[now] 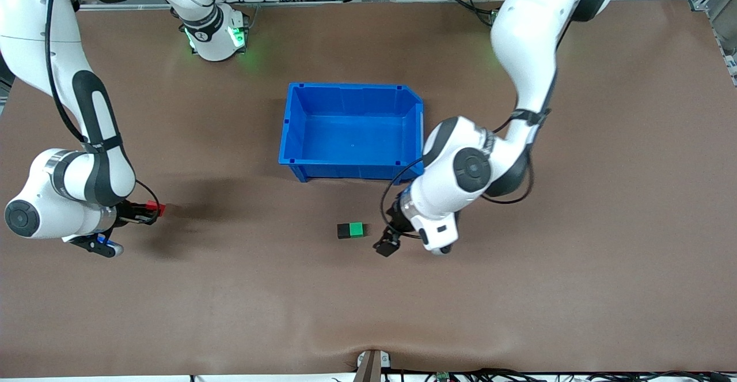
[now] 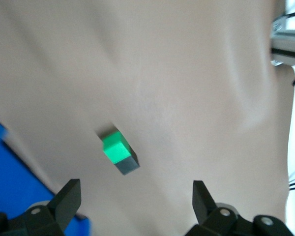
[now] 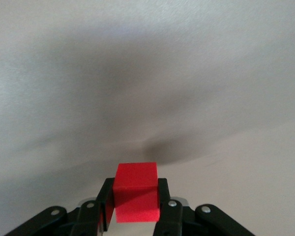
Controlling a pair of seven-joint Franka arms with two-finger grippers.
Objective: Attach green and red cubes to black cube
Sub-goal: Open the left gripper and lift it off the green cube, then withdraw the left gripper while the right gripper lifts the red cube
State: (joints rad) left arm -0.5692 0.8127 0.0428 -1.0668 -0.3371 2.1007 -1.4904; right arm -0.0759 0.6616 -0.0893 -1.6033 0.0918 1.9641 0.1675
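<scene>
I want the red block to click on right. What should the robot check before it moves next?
1. Red cube pinched in right gripper: ok.
2. Green cube touching black cube: ok.
3. Left gripper open, beside the pair, not touching it: ok.
4. Table bare between red cube and black cube: ok.
5. Blue bin apart from the pair: ok.
6. Green firmly stuck: cannot tell.
</scene>
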